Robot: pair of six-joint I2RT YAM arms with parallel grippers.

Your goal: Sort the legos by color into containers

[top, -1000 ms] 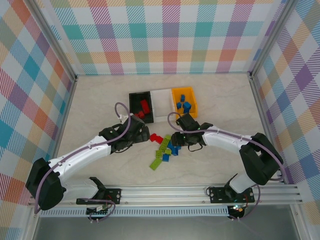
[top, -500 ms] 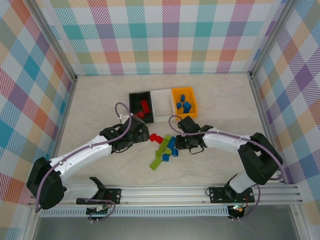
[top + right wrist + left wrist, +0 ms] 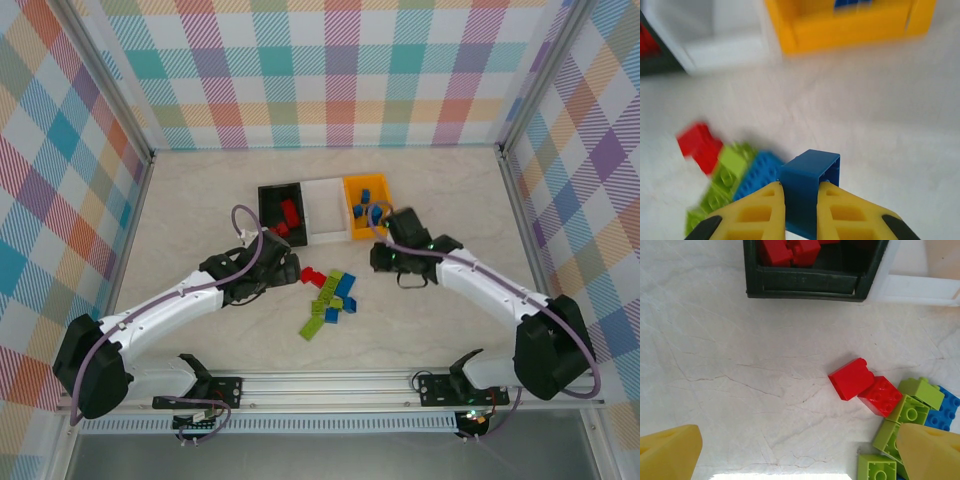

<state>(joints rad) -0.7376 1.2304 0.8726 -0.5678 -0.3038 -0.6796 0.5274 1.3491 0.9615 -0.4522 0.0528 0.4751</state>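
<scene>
A loose pile of legos lies mid-table: two red bricks (image 3: 313, 276), lime green ones (image 3: 322, 305) and blue ones (image 3: 346, 295). Behind it stand three containers in a row: a black bin (image 3: 268, 205) holding red bricks, a white bin (image 3: 325, 208) and an orange-yellow bin (image 3: 350, 205) holding blue bricks. My right gripper (image 3: 380, 258) hangs between pile and orange-yellow bin, shut on a blue brick (image 3: 810, 175), lifted off the table. My left gripper (image 3: 287, 272) stands open just left of the red bricks (image 3: 852, 378), nothing between its fingers (image 3: 670, 452).
Aluminium rails and checkered walls fence the table on all sides. In the left wrist view the black bin's front wall (image 3: 810, 282) is straight ahead, the white bin's corner (image 3: 920, 287) to its right. Bare table lies left and right of the pile.
My right gripper has shut on a blue brick from the pile and carried it up and back to the right, toward the orange-yellow bin. The left arm has stayed put.
</scene>
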